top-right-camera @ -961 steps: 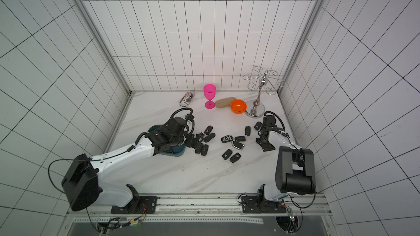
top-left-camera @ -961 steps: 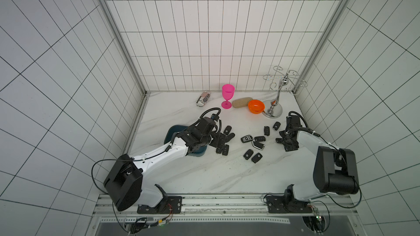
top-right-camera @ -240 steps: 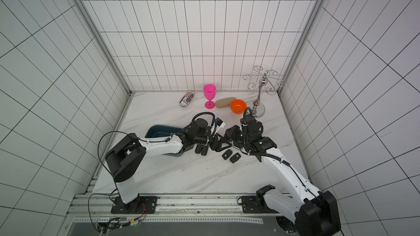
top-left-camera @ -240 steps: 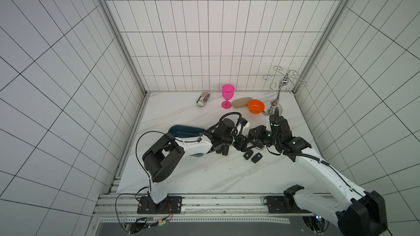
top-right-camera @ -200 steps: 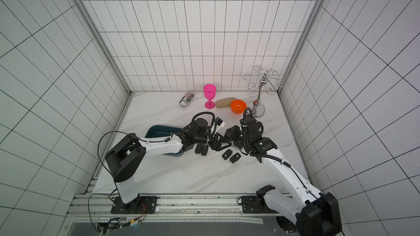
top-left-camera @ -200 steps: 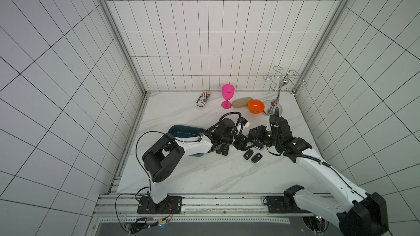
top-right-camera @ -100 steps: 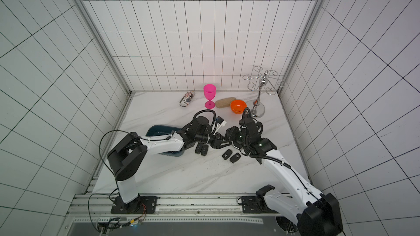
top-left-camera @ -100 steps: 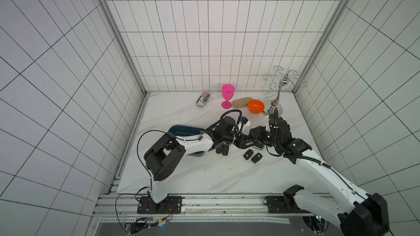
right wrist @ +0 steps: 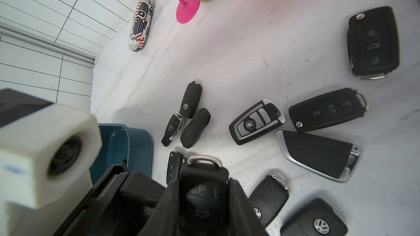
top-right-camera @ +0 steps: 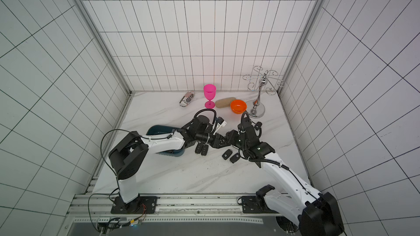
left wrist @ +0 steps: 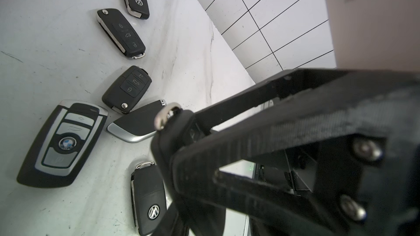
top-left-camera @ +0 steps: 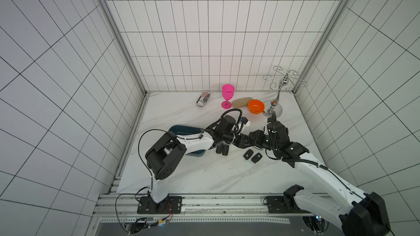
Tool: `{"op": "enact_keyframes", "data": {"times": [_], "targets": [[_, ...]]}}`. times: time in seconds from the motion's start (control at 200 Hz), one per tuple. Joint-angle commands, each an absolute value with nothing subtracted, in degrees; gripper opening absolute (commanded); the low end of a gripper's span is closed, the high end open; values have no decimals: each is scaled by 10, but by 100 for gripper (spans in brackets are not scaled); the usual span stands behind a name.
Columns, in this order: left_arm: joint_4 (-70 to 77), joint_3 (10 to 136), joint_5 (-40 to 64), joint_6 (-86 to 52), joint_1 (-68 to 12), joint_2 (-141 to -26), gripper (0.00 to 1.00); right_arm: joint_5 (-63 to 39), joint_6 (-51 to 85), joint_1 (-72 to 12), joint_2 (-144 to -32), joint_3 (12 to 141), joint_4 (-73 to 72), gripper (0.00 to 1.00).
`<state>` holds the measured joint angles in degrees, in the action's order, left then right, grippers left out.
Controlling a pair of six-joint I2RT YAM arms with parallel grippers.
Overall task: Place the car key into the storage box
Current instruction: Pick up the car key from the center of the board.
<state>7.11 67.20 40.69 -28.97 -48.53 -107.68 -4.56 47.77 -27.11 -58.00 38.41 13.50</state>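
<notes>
Storage box (top-left-camera: 181,129) at left on the surface (top-left-camera: 204,173), left arm (top-left-camera: 195,142) over it; just right of it the left hand (left wrist: 184,132) is closing on the car key (left wrist: 163,146), right hand (right wrist: 204,185) grasping that same key opposite, loose keys (top-left-camera: 252,156) scattered around.

Pink goblet (top-left-camera: 228,91), orange bowl (top-left-camera: 256,106) and chrome rack (top-left-camera: 276,111) sit near the back wall.

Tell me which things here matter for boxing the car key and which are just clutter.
Job: car key in the right claw; storage box; other fobs, possibly next.
Lying about: pink goblet, orange bowl, tan pouch, patterned case, metal stand.
</notes>
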Motion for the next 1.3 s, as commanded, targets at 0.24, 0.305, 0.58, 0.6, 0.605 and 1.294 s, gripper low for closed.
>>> {"op": "enact_keyframes", "data": {"times": [0.24,0.305,0.58,0.6,0.605,1.294], "targets": [[80,685,435,-313,-488,-1086,21,-25,516,-287,-556,335,77,22],[80,685,434,-313,-488,-1087,19,-23,519,-291,-557,334,75,22],[88,679,438,-307,-487,-1086,6,-47,508,-292,-560,351,77,33],[87,679,438,-305,-487,-1086,6,-47,508,-292,-560,352,79,34],[88,679,438,-305,-487,-1086,6,-47,507,-293,-561,353,78,34],[-214,691,217,-179,-393,-976,7,5,256,-257,-597,520,281,69]]}}
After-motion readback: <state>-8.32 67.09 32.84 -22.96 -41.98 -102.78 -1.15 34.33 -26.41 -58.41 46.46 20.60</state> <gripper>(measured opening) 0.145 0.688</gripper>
